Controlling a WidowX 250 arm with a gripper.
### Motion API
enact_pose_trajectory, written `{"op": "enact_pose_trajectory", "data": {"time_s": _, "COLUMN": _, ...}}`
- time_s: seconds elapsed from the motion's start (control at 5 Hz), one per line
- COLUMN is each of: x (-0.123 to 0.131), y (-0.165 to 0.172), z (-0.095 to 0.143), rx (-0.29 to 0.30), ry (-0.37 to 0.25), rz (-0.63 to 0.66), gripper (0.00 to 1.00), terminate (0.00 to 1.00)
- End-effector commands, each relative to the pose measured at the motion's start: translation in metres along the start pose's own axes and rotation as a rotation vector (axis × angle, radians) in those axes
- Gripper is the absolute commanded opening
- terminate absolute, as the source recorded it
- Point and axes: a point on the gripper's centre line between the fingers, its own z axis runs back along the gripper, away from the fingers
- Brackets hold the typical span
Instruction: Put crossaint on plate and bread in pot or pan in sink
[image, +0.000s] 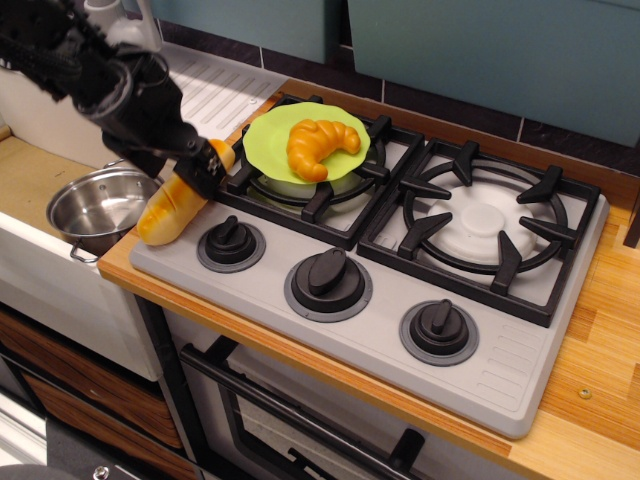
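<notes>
Gripper (190, 168) straddles the long golden bread (172, 208) beside shiny steel pot (93, 208).

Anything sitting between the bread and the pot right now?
No. In observation.image the bread lies at the stove's left corner; between it and the pot in the sink is only counter edge.
</notes>
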Motion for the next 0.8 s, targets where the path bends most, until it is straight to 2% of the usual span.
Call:
{"op": "enact_pose_trajectory", "data": {"time_s": 0.0, "x": -0.009, "y": 0.008, "z": -0.016, "rx": -0.015, "ry": -0.051, "rz": 0.010, "gripper": 1.00, "terminate": 0.00}}
{"op": "enact_pose_trajectory", "data": {"time_s": 0.2, "x": -0.006, "y": 0.003, "z": -0.007, "rx": -0.042, "ry": 0.001, "rz": 0.053, "gripper": 0.00, "terminate": 0.00}}
{"op": "enact_pose_trajectory", "data": {"time_s": 0.4, "x": 0.013, "y": 0.005, "z": 0.022, "rx": -0.022, "ry": 0.066, "rz": 0.057, "gripper": 0.00, "terminate": 0.00}}
{"op": "enact_pose_trajectory", "data": {"time_s": 0.6, "x": 0.037, "y": 0.021, "z": 0.053, "rx": 0.007, "ry": 0.110, "rz": 0.025, "gripper": 0.00, "terminate": 0.00}}
